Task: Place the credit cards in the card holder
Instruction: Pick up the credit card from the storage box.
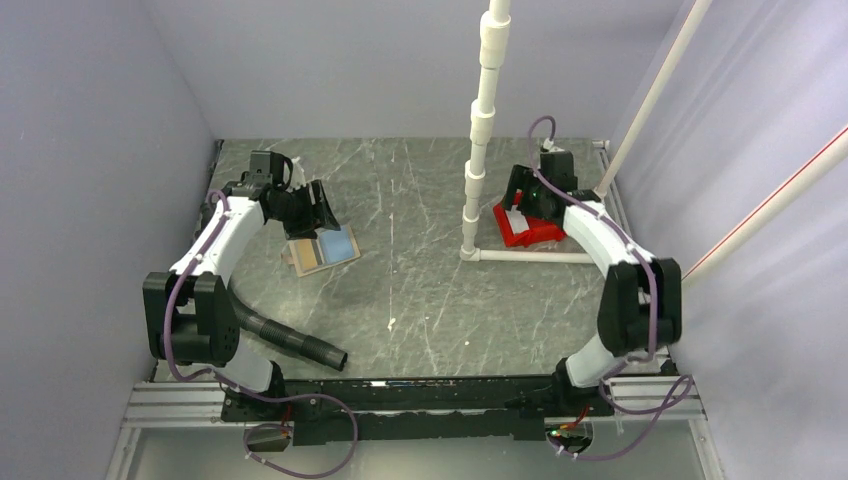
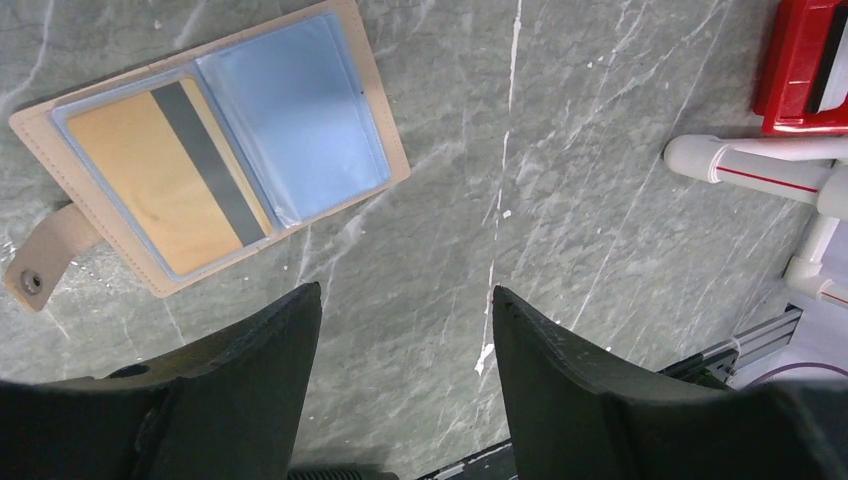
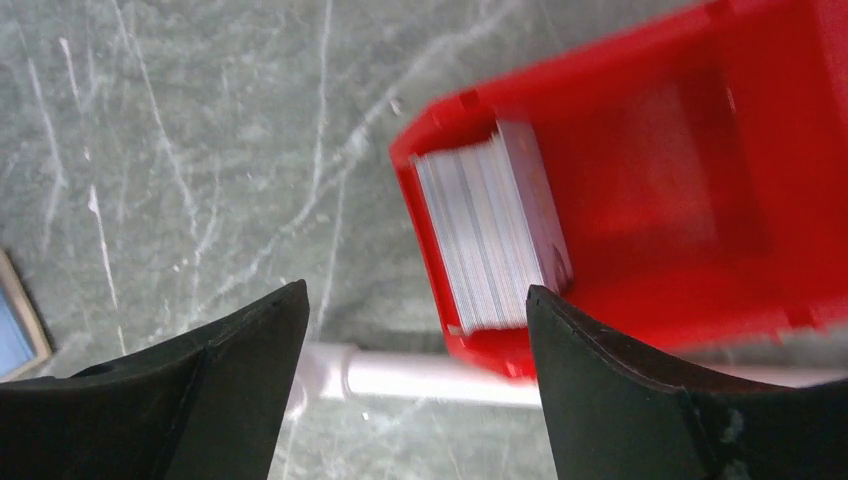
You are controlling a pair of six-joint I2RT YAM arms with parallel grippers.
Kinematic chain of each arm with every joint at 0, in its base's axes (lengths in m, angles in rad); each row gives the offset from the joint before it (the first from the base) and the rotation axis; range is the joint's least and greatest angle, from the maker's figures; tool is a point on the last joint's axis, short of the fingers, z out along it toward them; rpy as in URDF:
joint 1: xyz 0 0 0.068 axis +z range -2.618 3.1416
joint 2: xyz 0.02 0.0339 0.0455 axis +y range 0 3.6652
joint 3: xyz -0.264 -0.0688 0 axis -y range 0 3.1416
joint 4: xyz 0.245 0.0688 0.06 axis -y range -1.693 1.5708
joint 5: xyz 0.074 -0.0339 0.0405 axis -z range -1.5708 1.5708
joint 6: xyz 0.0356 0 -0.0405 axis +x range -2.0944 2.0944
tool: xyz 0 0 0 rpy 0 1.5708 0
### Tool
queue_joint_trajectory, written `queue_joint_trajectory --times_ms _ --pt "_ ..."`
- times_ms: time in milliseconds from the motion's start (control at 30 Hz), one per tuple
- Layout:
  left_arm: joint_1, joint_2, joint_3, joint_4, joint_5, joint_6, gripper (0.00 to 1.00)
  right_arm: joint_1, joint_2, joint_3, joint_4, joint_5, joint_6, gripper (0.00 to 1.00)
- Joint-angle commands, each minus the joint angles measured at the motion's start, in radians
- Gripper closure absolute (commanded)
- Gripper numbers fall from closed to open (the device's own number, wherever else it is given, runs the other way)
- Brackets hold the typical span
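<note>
the card holder [image 1: 322,250] lies opened flat on the grey marbled table [image 1: 430,310], left of centre, bluish clear pockets facing up. from the left wrist cam, one pocket has a yellowish card [image 2: 165,170] w/ a dark grey stripe tucked in it. the pocket beside it looks bare. the snap tab [image 2: 45,260] sticks out flat on the table at the holder's outer edge. the left gripper [image 2: 405,295] hangs just beside the holder, not touching it, its fingers spread apart w/ only tabletop btwn them.

over on the right, the credit cards [image 3: 495,235] stand on edge as a tight stack (white-grey edges up, too many to count), pressed against one end wall of the red tray [image 3: 700,150]. the right gripper [image 3: 415,290] hovers over that end of the tray, fingers wide apart and holding nothing. that wrist view is a bit smeared, so i can't say how close the tips are to the cards.

a white pipe frame [image 1: 480,130] stands btwn the two sides, its base bar lying just beside the tray. holder and tray sit well apart.
</note>
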State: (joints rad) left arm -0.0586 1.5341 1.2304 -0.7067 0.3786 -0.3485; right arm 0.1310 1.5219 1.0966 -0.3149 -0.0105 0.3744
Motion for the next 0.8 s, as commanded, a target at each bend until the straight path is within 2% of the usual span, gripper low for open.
queue_joint_trajectory --times_ms 0,267,567,767 --pt "-0.013 -0.021 0.001 0.024 0.042 0.032 0.31 -0.024 0.142 0.188 -0.003 -0.162 -0.045 0.18" --pt "-0.014 -0.017 0.001 0.025 0.053 0.032 0.31 -0.046 0.301 0.255 -0.043 -0.153 -0.099 0.11" --pt "-0.014 -0.005 0.001 0.027 0.06 0.032 0.31 -0.075 0.368 0.262 -0.03 -0.157 -0.124 0.09" --pt "-0.014 -0.002 -0.001 0.027 0.062 0.033 0.31 -0.081 0.4 0.253 -0.004 -0.279 -0.095 0.11"
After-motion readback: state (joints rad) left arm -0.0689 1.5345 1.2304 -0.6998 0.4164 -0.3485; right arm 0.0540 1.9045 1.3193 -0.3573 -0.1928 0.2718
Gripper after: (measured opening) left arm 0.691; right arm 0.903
